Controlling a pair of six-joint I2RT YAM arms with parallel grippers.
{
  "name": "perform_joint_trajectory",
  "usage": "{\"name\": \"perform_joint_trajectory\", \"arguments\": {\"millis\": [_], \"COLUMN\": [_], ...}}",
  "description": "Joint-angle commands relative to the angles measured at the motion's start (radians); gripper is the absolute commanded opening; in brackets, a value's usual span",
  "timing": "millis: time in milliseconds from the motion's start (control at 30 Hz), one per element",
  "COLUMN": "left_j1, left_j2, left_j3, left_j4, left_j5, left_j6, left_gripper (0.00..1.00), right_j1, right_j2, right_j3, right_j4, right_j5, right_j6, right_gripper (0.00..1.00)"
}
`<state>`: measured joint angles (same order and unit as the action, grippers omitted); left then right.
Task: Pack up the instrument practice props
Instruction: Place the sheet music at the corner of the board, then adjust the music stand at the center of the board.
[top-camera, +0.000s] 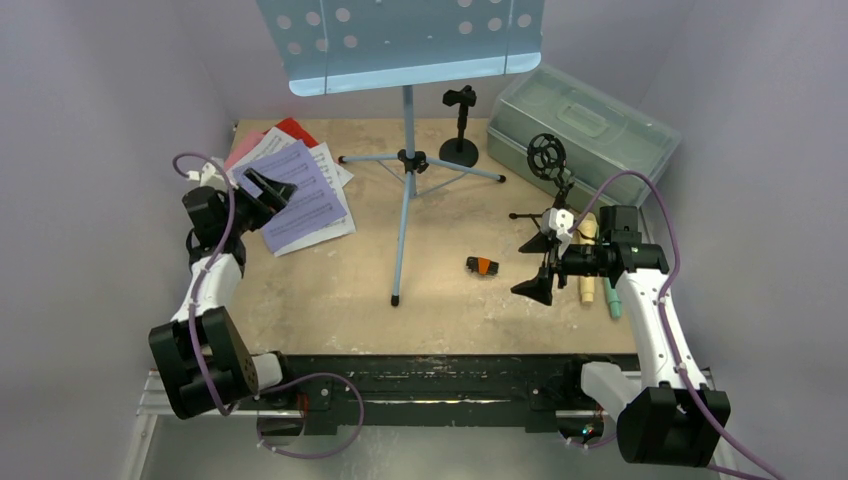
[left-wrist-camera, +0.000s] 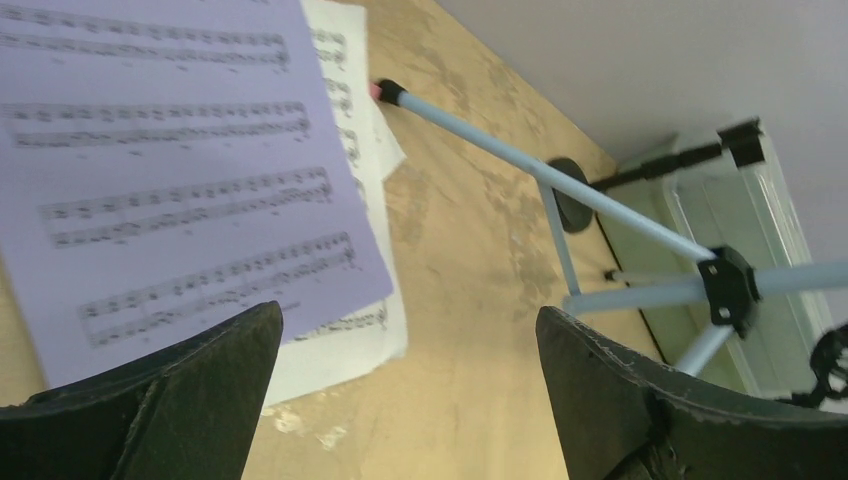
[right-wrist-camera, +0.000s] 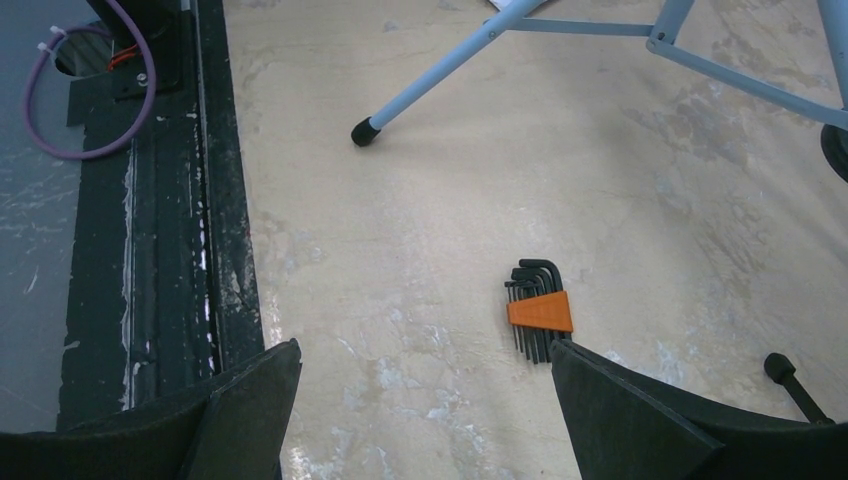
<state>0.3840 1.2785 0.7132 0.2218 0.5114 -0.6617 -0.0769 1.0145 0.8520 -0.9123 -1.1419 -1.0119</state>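
The pale-blue perforated rack (top-camera: 400, 40) stands at the back on its tripod legs (top-camera: 408, 160). White music pages (top-camera: 300, 195) lie over a red one (top-camera: 290, 130) at the left. My left gripper (top-camera: 268, 190) hovers open over those pages (left-wrist-camera: 180, 170), with nothing between its fingers (left-wrist-camera: 410, 310). My right gripper (top-camera: 537, 266) is open and empty (right-wrist-camera: 425, 345) above bare table. Just behind it lie the cream recorder (top-camera: 588, 260) and the teal recorder (top-camera: 612, 298). One black mic holder (top-camera: 460, 125) stands at the back. A ring-shaped holder (top-camera: 548, 155) stands by the case.
A translucent grey-green case (top-camera: 580, 125) sits shut at the back right. An orange hex key set (top-camera: 482, 265) lies mid-table, close to my right finger (right-wrist-camera: 538, 310). A tripod foot (right-wrist-camera: 365, 130) rests near the black front rail (top-camera: 430, 375).
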Motion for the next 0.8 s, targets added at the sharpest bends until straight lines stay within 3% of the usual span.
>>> {"name": "perform_joint_trajectory", "arguments": {"millis": [0, 200, 400, 767], "left_j1": [-0.072, -0.171, -0.222, -0.408], "left_j2": [-0.074, -0.131, -0.242, -0.333], "left_j3": [-0.017, -0.039, -0.128, -0.188], "left_j4": [0.011, -0.007, 0.099, 0.123], "left_j5": [0.088, 0.180, 0.231, 0.125], "left_j6": [0.068, 0.117, 0.120, 0.151], "left_gripper": [0.98, 0.98, 0.98, 0.99], "right_j1": [0.006, 0.006, 0.006, 0.006], "right_j2": [0.002, 0.005, 0.007, 0.006], "right_j3": [-0.007, -0.008, -0.010, -0.011], "right_j4": [0.013, 0.018, 0.023, 0.028], "right_j5": [-0.001, 0.001, 0.002, 0.004], "right_j6": [-0.010, -0.006, -0.002, 0.003], "right_gripper": [0.99, 0.99, 0.99, 0.99]}}
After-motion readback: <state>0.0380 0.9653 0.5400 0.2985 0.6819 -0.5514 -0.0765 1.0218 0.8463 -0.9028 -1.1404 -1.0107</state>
